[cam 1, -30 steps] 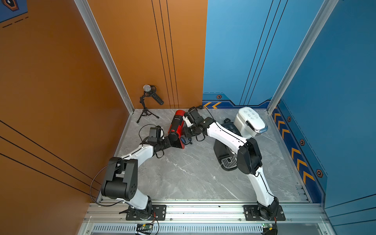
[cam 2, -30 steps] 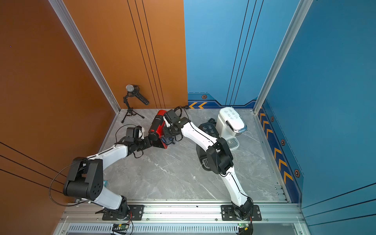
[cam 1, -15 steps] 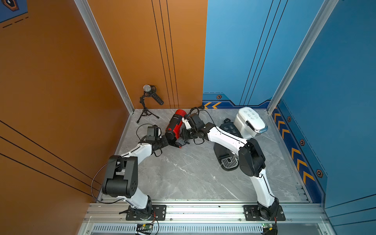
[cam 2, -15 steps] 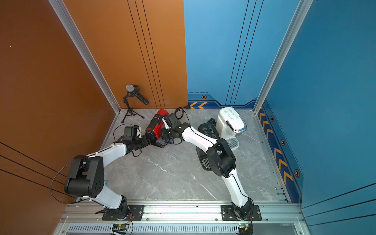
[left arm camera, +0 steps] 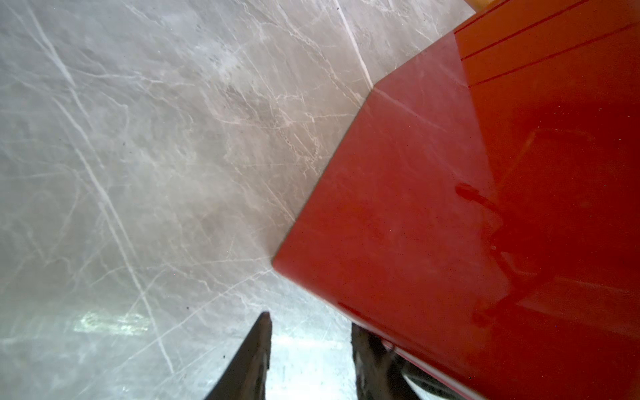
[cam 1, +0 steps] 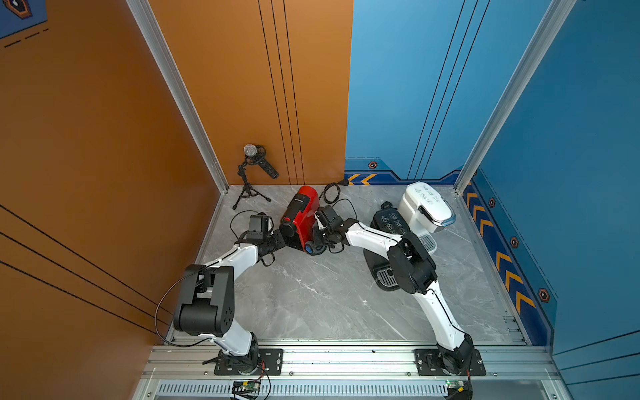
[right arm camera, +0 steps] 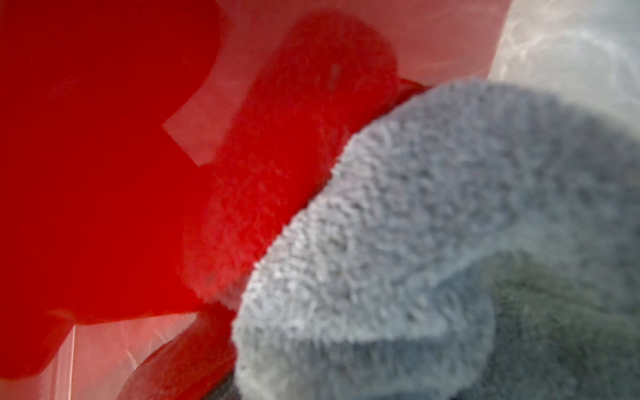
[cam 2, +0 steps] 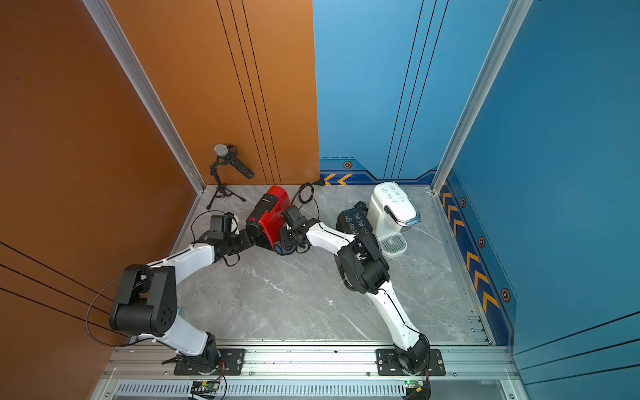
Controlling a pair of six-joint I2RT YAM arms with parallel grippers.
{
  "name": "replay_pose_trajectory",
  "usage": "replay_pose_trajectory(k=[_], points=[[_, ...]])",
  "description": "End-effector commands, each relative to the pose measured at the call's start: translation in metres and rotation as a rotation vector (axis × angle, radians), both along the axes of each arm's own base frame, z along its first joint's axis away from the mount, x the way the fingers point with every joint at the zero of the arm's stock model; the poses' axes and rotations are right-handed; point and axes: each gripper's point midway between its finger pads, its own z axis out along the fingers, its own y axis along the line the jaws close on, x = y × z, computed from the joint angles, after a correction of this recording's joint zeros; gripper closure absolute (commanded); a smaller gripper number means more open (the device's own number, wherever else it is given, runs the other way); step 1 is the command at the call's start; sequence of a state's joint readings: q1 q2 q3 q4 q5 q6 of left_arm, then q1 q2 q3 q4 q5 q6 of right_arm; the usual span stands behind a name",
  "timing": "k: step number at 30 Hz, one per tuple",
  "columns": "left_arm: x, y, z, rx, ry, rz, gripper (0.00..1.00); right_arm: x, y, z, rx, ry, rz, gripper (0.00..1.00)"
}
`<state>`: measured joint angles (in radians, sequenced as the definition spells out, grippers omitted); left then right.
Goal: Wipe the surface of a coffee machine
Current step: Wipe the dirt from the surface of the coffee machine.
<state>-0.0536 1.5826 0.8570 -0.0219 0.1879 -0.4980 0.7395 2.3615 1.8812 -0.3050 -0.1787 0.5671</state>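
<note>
Left wrist view shows the left hand partly open: its two dark fingers stand apart with bare stone between them and nothing clasped. One finger lies against the lower edge of the glossy red coffee machine, whose corner juts out just beside the gap. The other finger is free over the grey marble counter.

The right wrist view is blurred and filled by a grey-blue terry cloth pressed to the machine's red wall. The right hand's fingers are hidden there, but it is closed tight on the cloth.

In both top views the red machine stands left of centre on the counter, flanked by the left hand on its left and the right hand low on its right, where the cloth bulges out at the base. A black microphone on a tripod stands just left of it by the orange wall, and a black power cord loops behind it. A black coffee machine and a white coffee machine sit at the far right, apart from the red one. A fair stretch of marble separates the red machine from the counter's left edge. A wide stretch of marble runs from it to the near aluminium rail.
</note>
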Motion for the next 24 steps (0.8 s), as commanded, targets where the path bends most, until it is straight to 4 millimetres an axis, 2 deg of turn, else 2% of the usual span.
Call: replay_pose_trajectory(k=[1,5,7,8,10,14,18,22,24], points=[[0.021,-0.013,0.036,-0.030,-0.144,-0.045,0.60,0.026,0.012,0.120,0.220,-0.202,-0.017,0.99],[0.020,-0.016,0.038,-0.032,-0.149,-0.051,0.60,0.033,0.009,0.157,0.291,-0.256,-0.040,0.99],[0.019,-0.017,0.038,-0.033,-0.147,-0.054,0.60,0.036,0.008,0.162,0.299,-0.272,-0.052,0.99],[0.019,-0.017,0.038,-0.034,-0.149,-0.052,0.60,0.048,-0.001,0.161,0.300,-0.273,-0.078,0.99],[0.019,-0.018,0.039,-0.035,-0.150,-0.055,0.60,0.057,-0.004,0.151,0.303,-0.253,-0.094,0.99],[0.018,-0.020,0.039,-0.042,-0.148,-0.060,0.60,0.067,-0.002,0.109,0.269,-0.208,-0.119,0.99],[0.017,-0.022,0.041,-0.043,-0.152,-0.064,0.60,0.067,-0.002,0.072,0.251,-0.146,-0.129,0.99],[0.016,-0.025,0.039,-0.042,-0.149,-0.071,0.60,0.062,-0.003,0.054,0.236,-0.117,-0.131,0.99],[0.017,-0.026,0.040,-0.042,-0.150,-0.074,0.60,0.060,-0.003,0.057,0.244,-0.115,-0.127,0.99]])
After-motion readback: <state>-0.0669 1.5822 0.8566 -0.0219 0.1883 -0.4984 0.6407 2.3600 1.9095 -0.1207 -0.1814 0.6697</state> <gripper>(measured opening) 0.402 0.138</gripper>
